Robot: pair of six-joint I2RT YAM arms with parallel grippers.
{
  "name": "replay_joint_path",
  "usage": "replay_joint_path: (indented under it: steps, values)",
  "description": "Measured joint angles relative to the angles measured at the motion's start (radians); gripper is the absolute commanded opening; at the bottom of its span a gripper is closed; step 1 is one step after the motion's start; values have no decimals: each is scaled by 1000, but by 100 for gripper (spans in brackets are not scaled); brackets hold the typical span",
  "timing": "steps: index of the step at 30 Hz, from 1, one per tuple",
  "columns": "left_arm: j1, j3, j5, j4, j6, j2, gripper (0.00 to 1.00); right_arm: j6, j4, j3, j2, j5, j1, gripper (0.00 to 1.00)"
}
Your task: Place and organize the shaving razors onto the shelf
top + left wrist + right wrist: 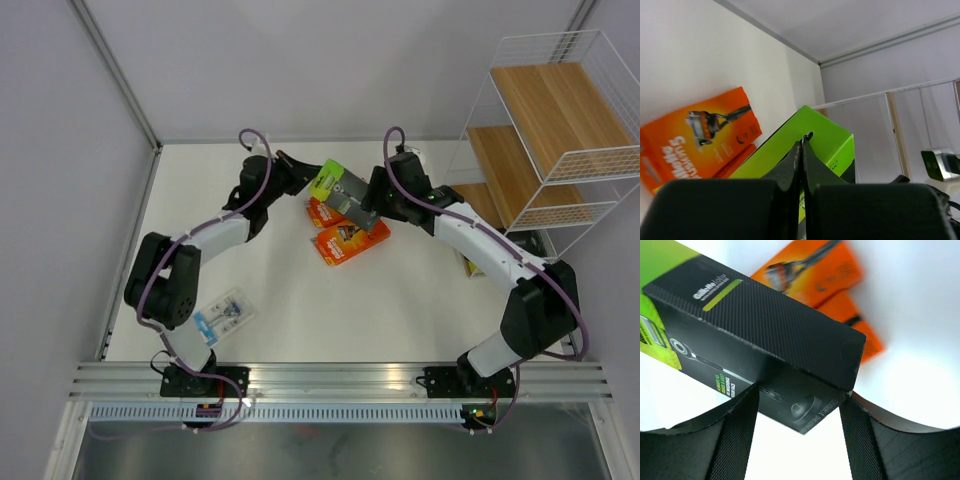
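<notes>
Showing black razor pack (348, 196), lime-green end (325, 181)

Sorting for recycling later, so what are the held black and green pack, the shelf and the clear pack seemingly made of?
Black and green pack: printed cardboard, matte, folded box edges.
Shelf: white wire frame, likely coated metal; tiers show wood grain, perhaps laminate.
Clear pack: probably see-through plastic over blue card.

The black-and-green pack (343, 192) hangs tilted mid-table; two orange packs (352, 243) lie flat at its six o'clock, the clear pack (222, 316) at seven, the shelf (545, 105) at three.
</notes>
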Motion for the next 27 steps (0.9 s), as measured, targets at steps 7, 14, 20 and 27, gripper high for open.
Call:
replay_joint_path:
  steps: [7, 14, 20, 27]
  values:
    - [-171, 136, -52, 28, -119, 265, 2, -99, -84, -100, -98, 125, -149, 70]
    - [-290, 266, -83, -23, -191, 501, 2, -235, -71, -81, -41, 214, -259, 71]
    - [-342, 340, -124, -2, -238, 581, 2, -311, 39, -18, 76, 227, -356, 71]
    - [-381, 458, -163, -11, -259, 690, 2, -388, 88, 11, 157, 225, -406, 75]
